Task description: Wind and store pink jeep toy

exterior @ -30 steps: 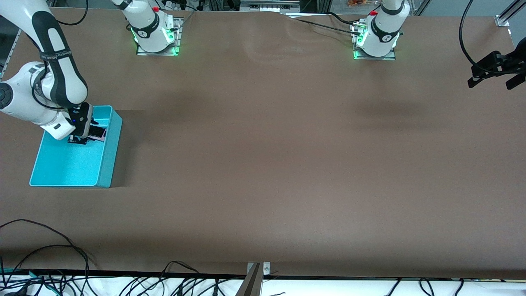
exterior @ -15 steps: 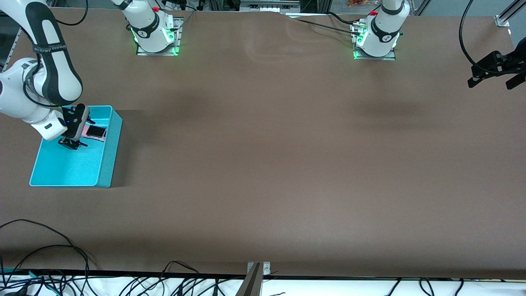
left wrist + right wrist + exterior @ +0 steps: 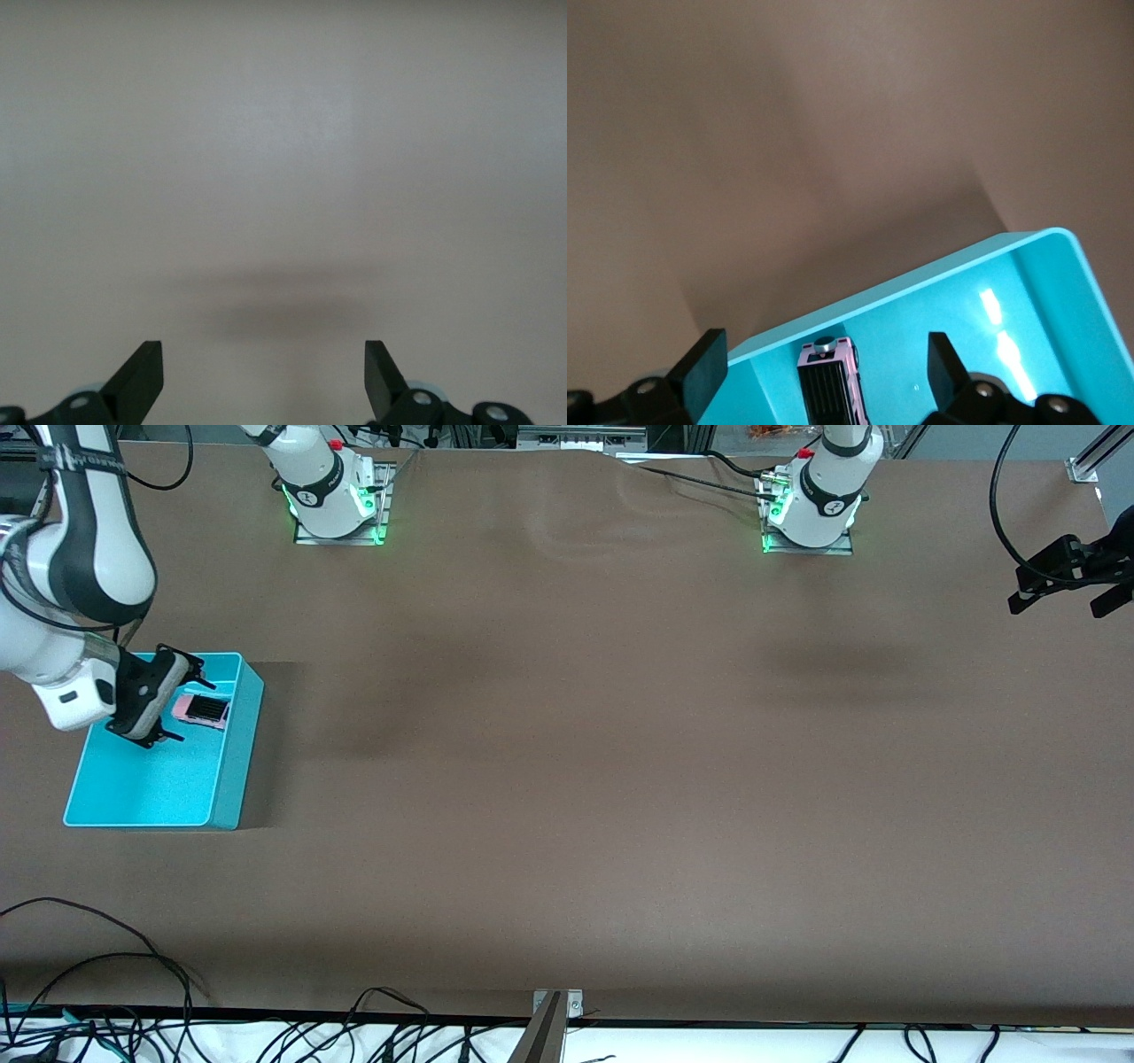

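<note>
The pink jeep toy (image 3: 203,708) with its black roof lies in the turquoise bin (image 3: 226,779), against the bin's wall toward the table's middle and near the bin's end farthest from the front camera. It also shows in the right wrist view (image 3: 829,381). My right gripper (image 3: 168,695) is open and empty, raised over the bin beside the toy. In the right wrist view its fingers (image 3: 700,367) stand wide on either side of the toy, above it. My left gripper (image 3: 1067,589) is open and empty, waiting in the air at the left arm's end of the table.
The turquoise bin (image 3: 1045,301) stands at the right arm's end of the table. The brown table cover (image 3: 567,779) spreads across the middle. Loose cables (image 3: 106,974) lie along the table's edge nearest the front camera.
My right gripper has let go of the pink jeep toy and risen from inside the bin, drawing back toward the right arm's end. The toy stays in the bin. The left arm has not moved.
</note>
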